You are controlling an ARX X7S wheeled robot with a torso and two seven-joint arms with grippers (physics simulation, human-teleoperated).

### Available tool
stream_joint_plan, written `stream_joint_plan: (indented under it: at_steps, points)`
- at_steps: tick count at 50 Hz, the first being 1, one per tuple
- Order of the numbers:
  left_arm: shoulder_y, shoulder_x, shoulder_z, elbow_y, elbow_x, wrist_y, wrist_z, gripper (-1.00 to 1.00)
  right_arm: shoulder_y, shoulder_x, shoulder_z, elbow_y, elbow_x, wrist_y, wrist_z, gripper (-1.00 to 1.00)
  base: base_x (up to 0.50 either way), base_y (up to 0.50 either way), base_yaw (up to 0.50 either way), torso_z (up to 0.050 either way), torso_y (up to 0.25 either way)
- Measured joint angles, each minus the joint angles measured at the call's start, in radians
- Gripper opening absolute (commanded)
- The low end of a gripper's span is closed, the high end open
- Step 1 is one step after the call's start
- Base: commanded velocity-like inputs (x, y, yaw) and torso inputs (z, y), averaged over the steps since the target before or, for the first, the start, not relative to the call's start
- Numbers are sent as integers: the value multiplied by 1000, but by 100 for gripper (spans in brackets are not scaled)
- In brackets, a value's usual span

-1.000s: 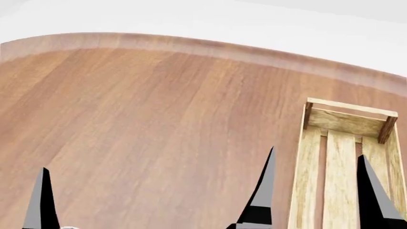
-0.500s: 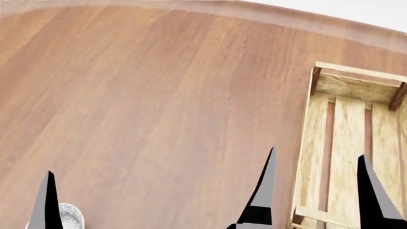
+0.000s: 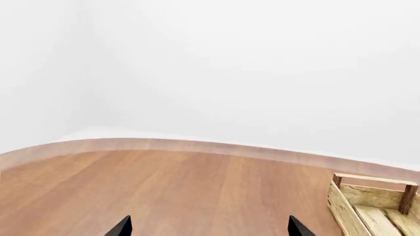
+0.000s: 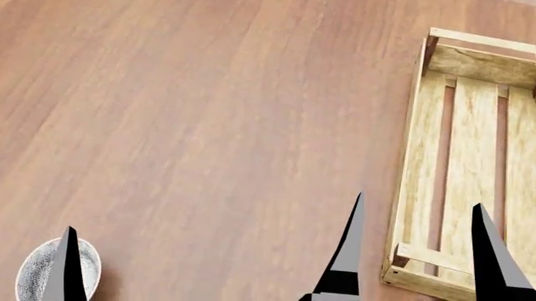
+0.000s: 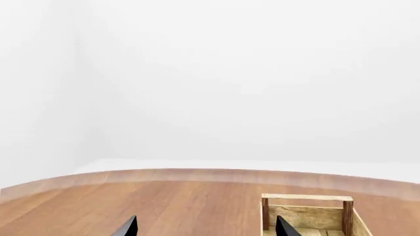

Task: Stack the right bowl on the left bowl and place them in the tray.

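The right gripper [image 4: 416, 248] hangs spread wide over the near end of the tray [image 4: 416, 188], its two tapering black-and-grey fingers [image 4: 348, 251] well apart with nothing between them; one finger shows over the bare table, the other over the crate's floor slats. The right wrist view confirms it: two dark fingertips apart at the picture's edge, with only tabletop and the crate's end wall beyond.

Of the left gripper [image 3: 208, 227], the head view catches a single pointed finger [image 4: 69, 266] in front of a bowl [image 4: 34, 273]; whether it touches the bowl cannot be told. In the left wrist view, two black tips stand well apart, so its jaws are open and empty.

The bowl, round and pale with a grey speckled inside, sits on the table at the near left, well away from the tray. Only one bowl shows.

The tray is a rectangular crate of light, rough-grained planks, with low walls, darker corner posts and gaps between its long floor slats. It lies at the right of the table [image 4: 209, 125], a smooth reddish-brown wood surface with streaked grain and a curved, paler far edge.
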Motion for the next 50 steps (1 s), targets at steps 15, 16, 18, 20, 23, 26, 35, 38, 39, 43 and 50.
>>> stream_joint_plan:
  at_steps: [15, 16, 18, 20, 23, 26, 35, 38, 39, 43, 50]
  points:
    - [2, 10, 37, -73, -140, 29, 59, 100, 2, 9, 0, -2, 12, -3, 10, 100, 0, 0, 0, 0, 0]
    - [5, 13, 39, -81, -153, 34, 66, 100, 2, 10, 1, -2, 13, -4, 10, 100, 0, 0, 0, 0, 0]
    - [8, 17, 44, -92, -185, 36, 75, 100, 3, 10, 0, -1, 14, -5, 12, 100, 0, 0, 0, 0, 0]
    - [12, 21, 48, -100, -215, 37, 83, 100, 4, 11, 0, -1, 15, -5, 13, 100, 0, 0, 0, 0, 0]
    - [19, 26, 50, -112, -260, 40, 92, 100, 5, 12, -2, 1, 16, -7, 14, 100, 0, 0, 0, 0, 0]
    - [28, 29, 52, -125, -300, 45, 103, 100, 5, 13, -4, 2, 17, -8, 15, 100, 0, 0, 0, 0, 0]
    - [39, 35, 59, -163, -407, 43, 126, 100, 5, 15, -9, 11, 19, -18, 16, 100, 0, 0, 0, 0, 0]
    - [46, 40, 64, -181, -428, 43, 133, 100, 5, 16, -10, 12, 21, -20, 17, 100, 0, 0, 0, 0, 0]
    - [48, 42, 64, -188, -436, 43, 133, 100, 4, 16, -10, 12, 21, -21, 18, 100, 0, 0, 0, 0, 0]
    - [57, 47, 63, -211, -465, 44, 132, 100, 4, 18, -12, 11, 22, -22, 20, 100, 0, 0, 0, 0, 0]
    - [72, 54, 59, -246, -502, 48, 130, 100, 5, 22, -17, 5, 23, -19, 25, 100, 0, 0, 0, 0, 0]
